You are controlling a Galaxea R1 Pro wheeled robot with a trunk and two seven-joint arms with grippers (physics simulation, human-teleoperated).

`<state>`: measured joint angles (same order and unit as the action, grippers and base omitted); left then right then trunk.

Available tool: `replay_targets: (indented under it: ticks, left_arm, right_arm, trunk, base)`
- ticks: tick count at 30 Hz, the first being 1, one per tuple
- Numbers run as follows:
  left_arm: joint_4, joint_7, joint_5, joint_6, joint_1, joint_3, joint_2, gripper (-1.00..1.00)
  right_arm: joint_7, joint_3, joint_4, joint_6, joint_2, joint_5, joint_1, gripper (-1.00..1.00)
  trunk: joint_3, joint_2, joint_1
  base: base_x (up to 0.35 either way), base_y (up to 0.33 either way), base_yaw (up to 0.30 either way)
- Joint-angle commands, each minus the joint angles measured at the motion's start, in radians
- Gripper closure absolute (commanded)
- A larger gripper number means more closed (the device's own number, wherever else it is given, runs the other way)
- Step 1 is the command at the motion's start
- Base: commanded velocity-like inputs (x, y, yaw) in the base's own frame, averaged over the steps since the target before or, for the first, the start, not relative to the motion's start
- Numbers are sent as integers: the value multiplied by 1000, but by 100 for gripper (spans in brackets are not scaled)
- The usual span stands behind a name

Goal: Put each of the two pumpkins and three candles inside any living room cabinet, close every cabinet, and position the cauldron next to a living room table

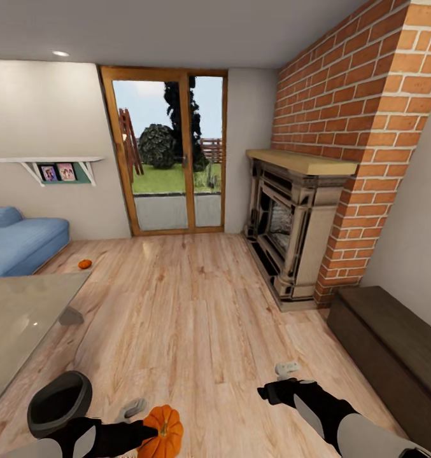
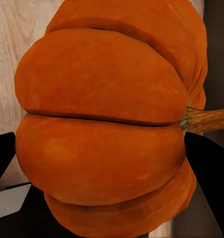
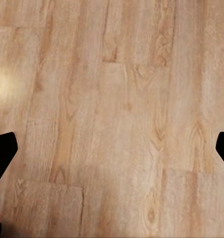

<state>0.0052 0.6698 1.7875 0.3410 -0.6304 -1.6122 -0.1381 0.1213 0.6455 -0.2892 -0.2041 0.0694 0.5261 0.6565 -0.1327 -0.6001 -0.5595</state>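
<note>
My left gripper [image 1: 150,434] is shut on an orange ribbed pumpkin [image 1: 167,429] low over the floor; in the left wrist view the pumpkin [image 2: 102,124] sits tight between the black fingers [image 2: 207,168]. A second pumpkin [image 1: 84,263] lies on the floor near the sofa. The black cauldron [image 1: 59,402] stands just left of my left arm. My right gripper [image 1: 267,390] hangs open over bare floorboards [image 3: 112,99]. The dark-brown cabinet [image 1: 393,346] runs along the right wall, its front shut.
The grey glossy table [image 1: 18,318] fills the left side, with a blue sofa [image 1: 21,242] behind it. A brick fireplace [image 1: 285,235] stands at the right, just beyond the cabinet. Glass doors [image 1: 170,152] close the far wall. Wide wooden floor lies between.
</note>
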Motion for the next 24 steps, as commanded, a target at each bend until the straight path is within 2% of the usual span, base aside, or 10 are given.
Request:
replay_targets:
  ticks: [1,4,14,24]
  left_arm:
    - [0,-1,0,0,0,1,0,100]
    - [-1,-1,1,-2,0,1,0,100]
    - [0,10,2,-2,0,4,-2,100]
    - [2,10,3,-4,0,4,0,100]
  right_arm:
    - [0,-1,0,0,-1,0,0,-100]
    - [-4,-1,21,1,-1,-3,0,-100]
    - [1,-1,31,2,-2,-6,0,-100]
    - [1,-1,31,2,-2,-6,0,-100]
  trunk:
    - [3,7,4]
    - [13,28,15]
    - [13,28,15]
    - [13,28,15]
  base:
    - [0,0,97]
    - [0,0,30]
    - [8,0,1]
    - [248,0,0]
